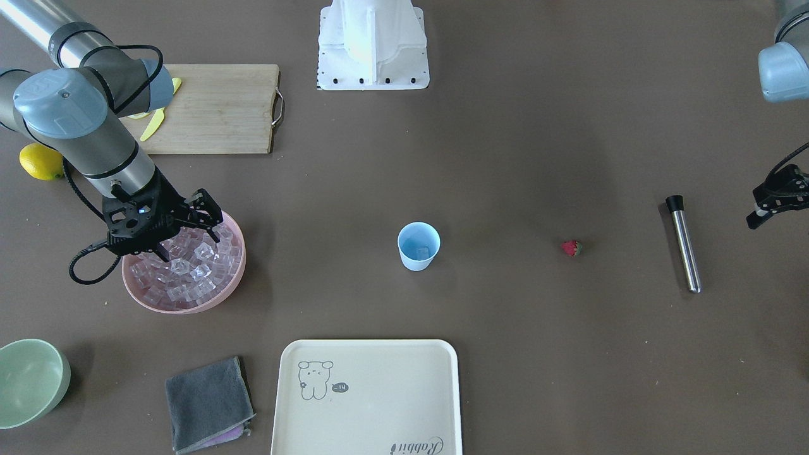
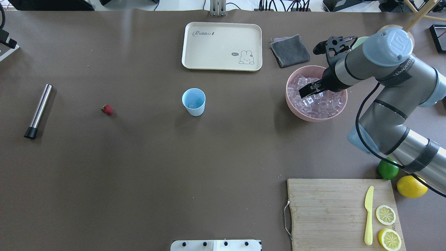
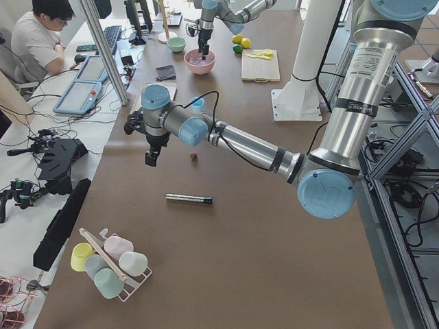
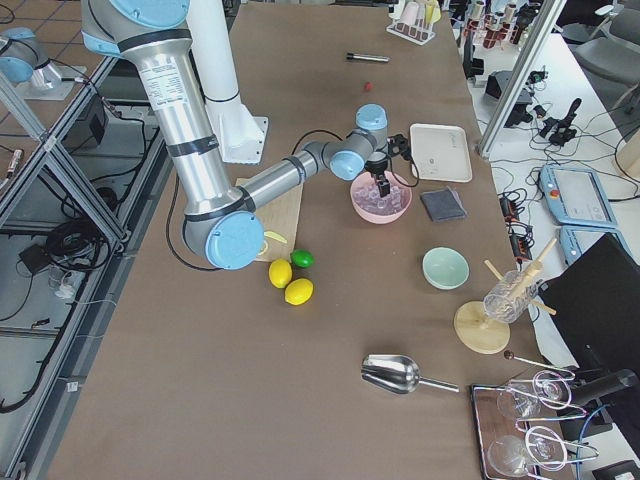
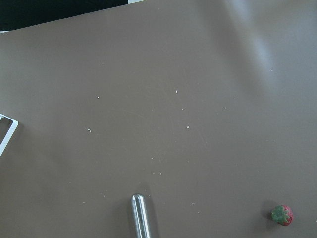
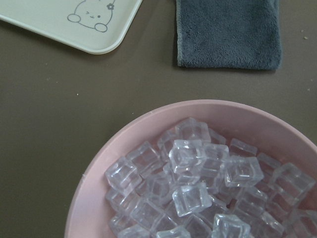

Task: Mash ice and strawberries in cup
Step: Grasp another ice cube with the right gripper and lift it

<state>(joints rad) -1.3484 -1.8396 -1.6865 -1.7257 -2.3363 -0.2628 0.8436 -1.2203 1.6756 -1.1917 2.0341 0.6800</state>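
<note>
The right end effector (image 1: 189, 239) hangs over the pink bowl (image 2: 315, 118) with its fingers spread wide and nothing between them, just above the ice (image 6: 190, 198). The cubes are glassy and heaped loosely. A closing grip could therefore squirt one sideways, catch two at once, or lose it over the table (image 2: 139, 167) on the way to the cup (image 2: 193, 101). The cup looks light, so a low or off-centre release might tip it. In the overhead view it stands upright at 9 o'clock from the bowl, its long axis vertical and its mouth up, with what seems to be one cube inside. The strawberry (image 5: 282, 215) lies on its side at 9 o'clock from the cup, well apart. In the left wrist view its cap points to 9 o'clock. I cannot tell whether the left end effector (image 3: 149, 156) is spread or closed.
</note>
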